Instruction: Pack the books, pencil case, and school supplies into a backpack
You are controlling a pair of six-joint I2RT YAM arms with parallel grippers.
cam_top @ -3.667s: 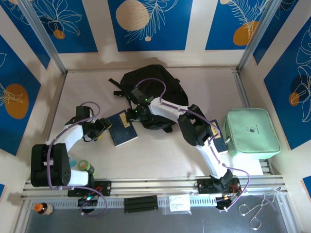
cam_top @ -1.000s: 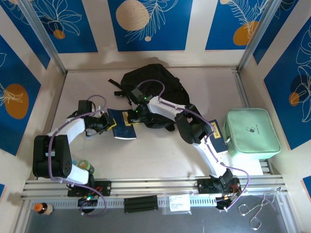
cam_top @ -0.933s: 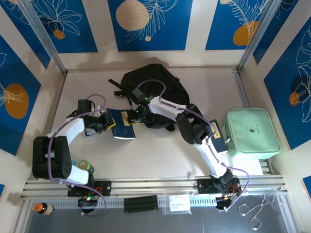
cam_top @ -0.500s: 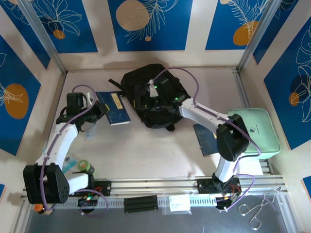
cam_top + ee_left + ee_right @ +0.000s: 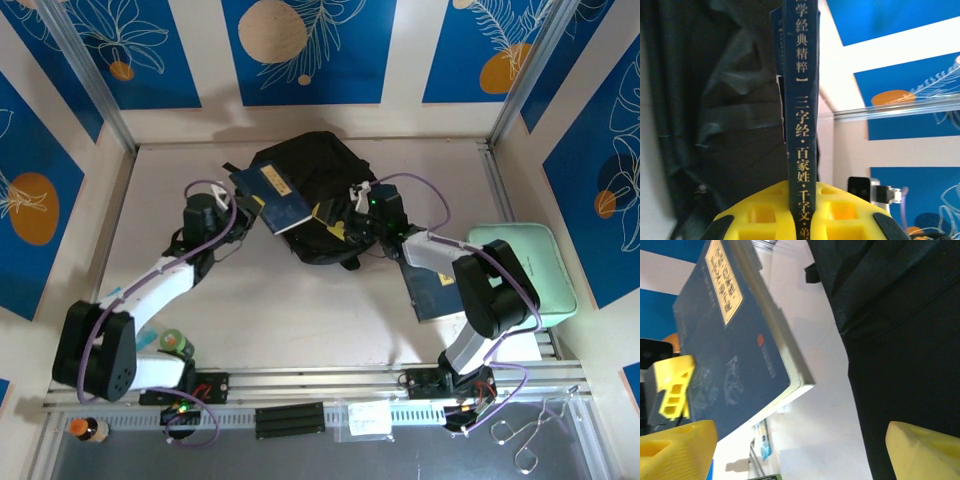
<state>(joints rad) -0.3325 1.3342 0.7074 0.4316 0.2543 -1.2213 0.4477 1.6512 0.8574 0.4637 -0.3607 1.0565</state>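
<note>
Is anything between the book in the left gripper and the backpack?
Nothing visible. The book, clamped in the left gripper, hangs over the backpack at its left edge; the open right gripper sits apart, to the book's right.

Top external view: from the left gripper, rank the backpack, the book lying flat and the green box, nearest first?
1. backpack, just right of the left gripper.
2. flat book, right of centre.
3. green box, far right.
</note>
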